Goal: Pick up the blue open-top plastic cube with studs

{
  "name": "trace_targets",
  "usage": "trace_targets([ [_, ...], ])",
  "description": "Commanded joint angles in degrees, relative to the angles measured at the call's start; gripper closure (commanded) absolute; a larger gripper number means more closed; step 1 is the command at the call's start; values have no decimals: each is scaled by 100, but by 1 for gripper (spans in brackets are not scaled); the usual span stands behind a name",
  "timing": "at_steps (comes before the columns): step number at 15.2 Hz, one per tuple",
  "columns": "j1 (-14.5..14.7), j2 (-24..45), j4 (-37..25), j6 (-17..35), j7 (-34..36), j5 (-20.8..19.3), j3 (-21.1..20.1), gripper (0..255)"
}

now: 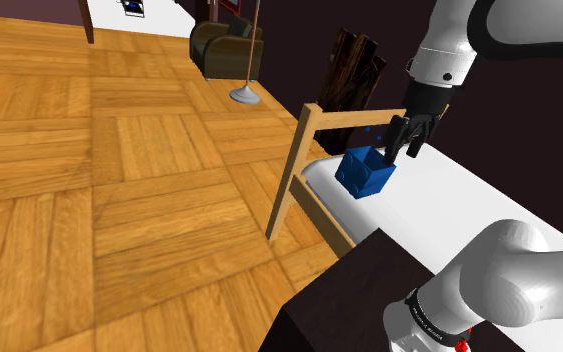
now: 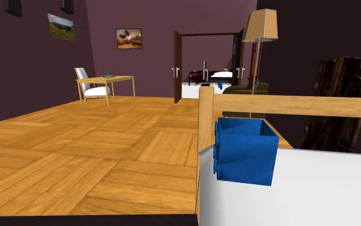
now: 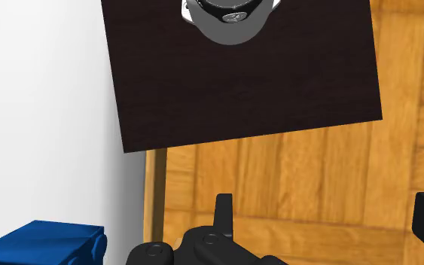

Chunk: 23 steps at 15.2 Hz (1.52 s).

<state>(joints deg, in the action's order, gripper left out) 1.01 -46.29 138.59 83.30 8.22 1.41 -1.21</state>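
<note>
The blue cube (image 1: 365,172) looks light, stiff and thin-walled, probably slick plastic, so pinching one upright wall at the open top seems the best hold. It sits at the white bed's (image 1: 459,205) corner by the wooden rail (image 1: 354,118), while the pincer (image 1: 406,152), spread and empty, hovers well away from it, not around it

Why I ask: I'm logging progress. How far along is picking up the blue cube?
Done: the gripper is open, still well away from the blue open-top cube. In hand: alignment; in the wrist view the fingers stand open with the cube off to one side, not between them. Left: approach, centring, closing and lifting; the cube rests on the white surface.
</note>
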Motion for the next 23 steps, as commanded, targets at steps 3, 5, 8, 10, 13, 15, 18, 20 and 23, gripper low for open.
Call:
trace_targets([
  [3, -91, 136, 106, 292, -227, -136, 239, 0],
  [5, -181, 308, 183, 590, -452, -258, 478, 0],
  [8, -304, 631, 240, 1043, -787, -410, 837, 0],
  [10, -376, 889, 238, 1345, -1013, -485, 1075, 0],
  [13, -464, 1333, 176, 1791, -1360, -547, 1429, 0],
  [15, -505, 1665, 95, 2077, -1601, -549, 1663, 0],
  [18, -541, 2211, -86, 2482, -1986, -479, 2011, 0],
  [20, -551, 2605, -246, 2729, -2264, -375, 2236, 0],
  [23, -557, 3240, -544, 3051, -2722, -121, 2555, 0],
])
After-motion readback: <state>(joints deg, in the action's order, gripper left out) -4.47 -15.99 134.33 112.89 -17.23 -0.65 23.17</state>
